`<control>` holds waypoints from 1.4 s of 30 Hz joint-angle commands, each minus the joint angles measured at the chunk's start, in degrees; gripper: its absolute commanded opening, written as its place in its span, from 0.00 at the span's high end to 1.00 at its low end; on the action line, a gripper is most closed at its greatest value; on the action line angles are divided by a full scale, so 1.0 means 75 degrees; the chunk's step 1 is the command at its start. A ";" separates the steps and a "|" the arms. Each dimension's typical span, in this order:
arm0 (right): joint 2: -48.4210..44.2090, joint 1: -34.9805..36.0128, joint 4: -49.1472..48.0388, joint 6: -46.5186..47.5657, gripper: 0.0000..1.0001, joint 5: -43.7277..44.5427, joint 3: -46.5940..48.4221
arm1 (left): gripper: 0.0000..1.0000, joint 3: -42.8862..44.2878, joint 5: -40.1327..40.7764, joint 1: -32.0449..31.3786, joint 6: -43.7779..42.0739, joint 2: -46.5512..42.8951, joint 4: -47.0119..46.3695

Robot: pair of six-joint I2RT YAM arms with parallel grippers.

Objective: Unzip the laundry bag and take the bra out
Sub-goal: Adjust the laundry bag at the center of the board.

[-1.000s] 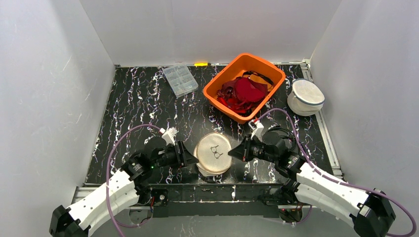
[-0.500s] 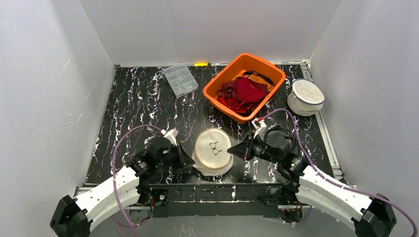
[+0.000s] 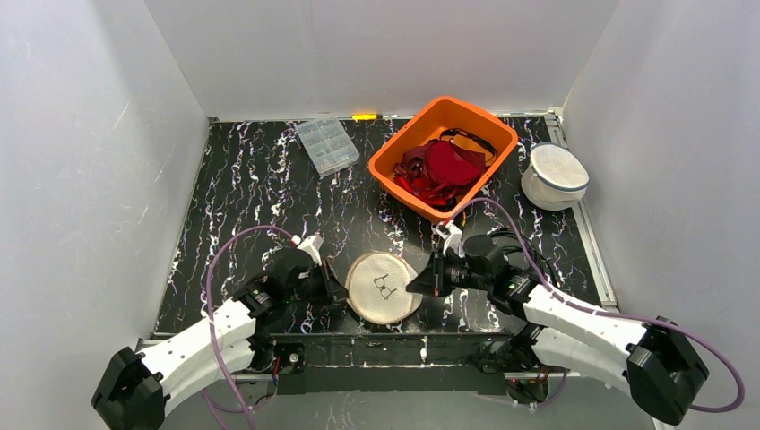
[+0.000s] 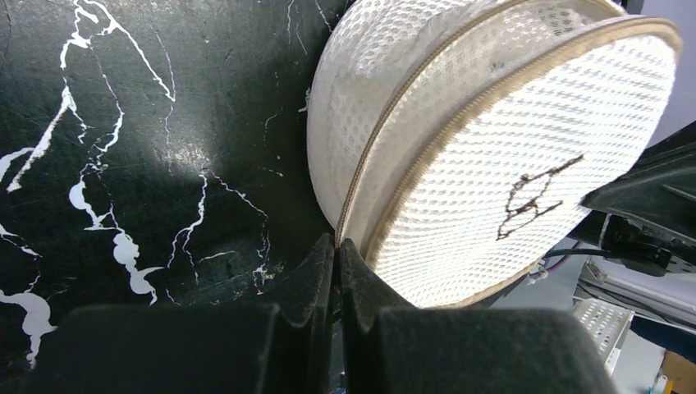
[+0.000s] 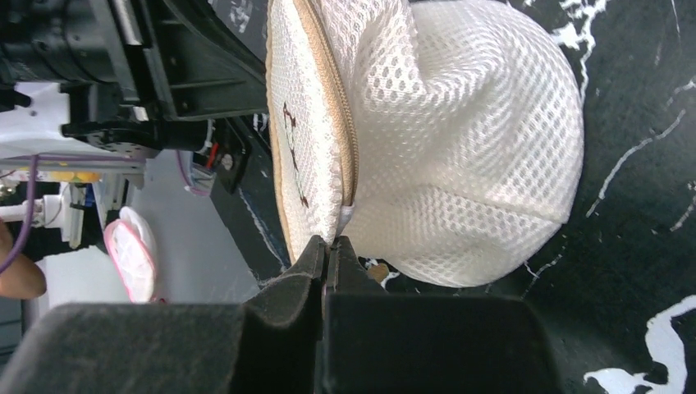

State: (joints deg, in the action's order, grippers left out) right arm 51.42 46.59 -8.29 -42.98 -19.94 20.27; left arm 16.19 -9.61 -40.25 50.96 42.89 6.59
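The laundry bag [image 3: 384, 287], a round white mesh pouch with a tan zipper [image 4: 408, 108] round its rim, rests tilted on the black marbled table between both arms. My left gripper [image 3: 338, 288] is shut on the bag's left edge, its tips [image 4: 337, 243] pinching the seam by the zipper. Over on the bag's right edge, my right gripper [image 3: 414, 285] is also shut, nipping the mesh [image 5: 460, 139] where the zipper [image 5: 332, 90] ends. The bag looks partly open along the zipper that shows. The bra is hidden.
An orange basket [image 3: 498, 134] of red garments stands behind the bag. A second white mesh bag [image 3: 554, 176] lies at the right edge. A clear plastic box [image 3: 327, 145] and a small yellow item [image 3: 365, 116] sit at the back. White walls surround the table.
My left gripper has closed on the bag's left edge. The bag has shifted slightly nearer and lower, and my right gripper has moved left with it.
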 commanded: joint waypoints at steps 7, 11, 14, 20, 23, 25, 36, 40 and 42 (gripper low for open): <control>0.1228 -0.0025 -0.0071 0.0235 0.99 0.0442 0.0029 | 0.93 0.0663 0.0547 -0.0024 -0.0404 -0.0244 0.1165; 0.1438 -0.0029 -0.0078 0.0289 0.99 0.0637 0.0017 | 0.59 0.1189 0.0947 -0.0024 -0.0705 -0.1165 0.2149; 0.1590 -0.0025 -0.0142 0.0316 0.99 0.0644 0.0026 | 0.52 0.1715 0.0884 -0.0024 -0.0931 -0.1105 0.2503; 0.1835 -0.0027 -0.0207 0.0245 0.99 0.0757 0.0040 | 0.52 0.1814 -0.0274 -0.0044 -0.0789 -0.0038 0.1350; 0.1918 -0.0030 -0.0150 0.0192 0.96 0.0821 0.0010 | 0.53 0.1639 -0.0640 -0.0192 -0.0618 0.0656 0.0289; 0.1856 -0.0025 -0.0009 0.0182 0.79 0.0917 0.0021 | 0.54 0.1616 -0.0740 -0.0309 -0.0579 0.1120 -0.0191; 0.0075 0.0003 0.2995 0.0983 0.33 0.2254 0.1585 | 0.57 0.2136 -0.0426 -0.0452 -0.0733 0.1531 -0.0032; -0.0099 0.0253 0.2583 0.1073 0.41 0.1734 0.1759 | 0.57 0.2245 -0.0562 -0.0468 -0.0566 0.1305 -0.0110; 0.0167 0.0522 0.2144 0.1056 0.51 0.1592 0.1666 | 0.57 0.2242 -0.0733 -0.0521 -0.0493 0.1492 -0.0358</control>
State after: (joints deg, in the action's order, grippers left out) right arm 50.83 47.57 9.65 -36.53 -6.17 32.23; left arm 31.07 -13.17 -43.42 46.70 53.93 5.19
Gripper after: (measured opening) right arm 0.563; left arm 0.435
